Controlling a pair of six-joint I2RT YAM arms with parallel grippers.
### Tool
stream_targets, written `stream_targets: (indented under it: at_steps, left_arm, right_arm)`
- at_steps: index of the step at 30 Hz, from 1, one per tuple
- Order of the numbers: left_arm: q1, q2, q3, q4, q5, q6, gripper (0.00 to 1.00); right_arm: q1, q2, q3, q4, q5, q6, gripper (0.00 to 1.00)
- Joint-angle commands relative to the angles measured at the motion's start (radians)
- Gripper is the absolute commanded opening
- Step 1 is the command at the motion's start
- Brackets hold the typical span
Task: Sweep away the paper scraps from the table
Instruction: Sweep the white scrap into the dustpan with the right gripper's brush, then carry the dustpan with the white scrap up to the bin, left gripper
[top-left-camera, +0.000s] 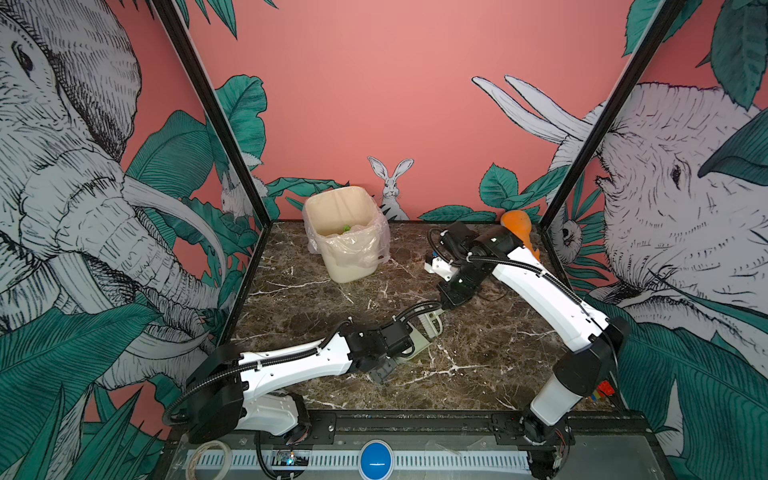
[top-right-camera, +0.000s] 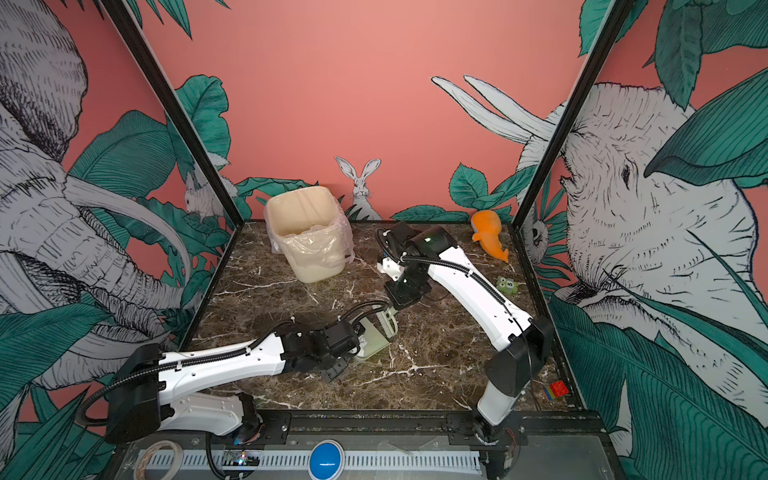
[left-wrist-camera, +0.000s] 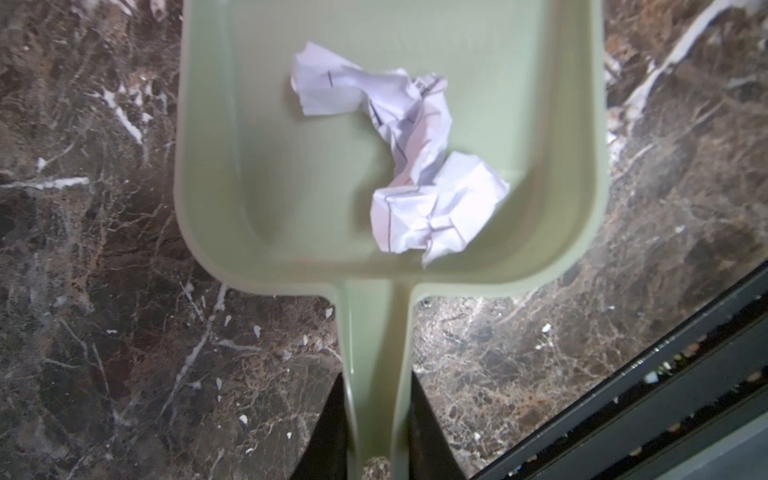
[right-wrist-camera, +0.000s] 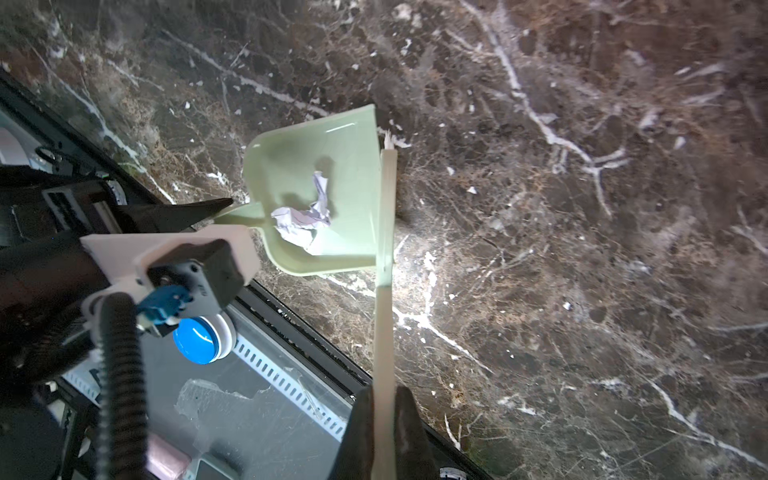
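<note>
Holding the dustpan (left-wrist-camera: 249, 187) by its handle, the left hand (left-wrist-camera: 380, 428) is clamped narrow, with the pan low at mid-table (top-left-camera: 478, 357), not far from the front rail (left-wrist-camera: 623, 395). The white paper scraps (left-wrist-camera: 407, 166) lie inside the pan. The right hand (right-wrist-camera: 384, 436) is closed on the brush (right-wrist-camera: 385, 216), whose head sits across the pan's mouth. Sweeping looks finished. Next should come a level carry over bare table to the lined bin (top-left-camera: 332, 266) at the far edge, tipping clear of its rim.
</note>
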Motion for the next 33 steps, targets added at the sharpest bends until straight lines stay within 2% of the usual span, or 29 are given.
stream_targets:
  at_steps: [1, 5, 11, 21, 29, 33]
  left_arm:
    - [0.001, -0.058, 0.045, -0.032, -0.059, -0.016, 0.02]
    - [0.012, -0.091, 0.132, -0.097, -0.075, -0.002, 0.02]
    - [0.074, -0.11, 0.288, -0.207, -0.052, 0.041, 0.03]
    - [0.232, -0.075, 0.607, -0.398, -0.015, 0.166, 0.04]
    - [0.412, 0.005, 0.797, -0.456, 0.083, 0.263, 0.04]
    - [0.556, 0.056, 0.891, -0.472, 0.151, 0.319, 0.04]
  right_arm:
    - [-0.06, -0.087, 0.003, -0.041, 0.011, 0.009, 0.0]
    - [-0.148, -0.161, -0.062, -0.019, -0.028, 0.013, 0.0]
    - [-0.246, -0.256, -0.195, 0.044, -0.119, 0.029, 0.0]
    - [-0.302, -0.333, -0.347, 0.133, -0.206, 0.06, 0.0]
    - [-0.321, -0.366, -0.387, 0.137, -0.223, 0.051, 0.0]
    - [-0.327, -0.385, -0.411, 0.137, -0.225, 0.047, 0.0]
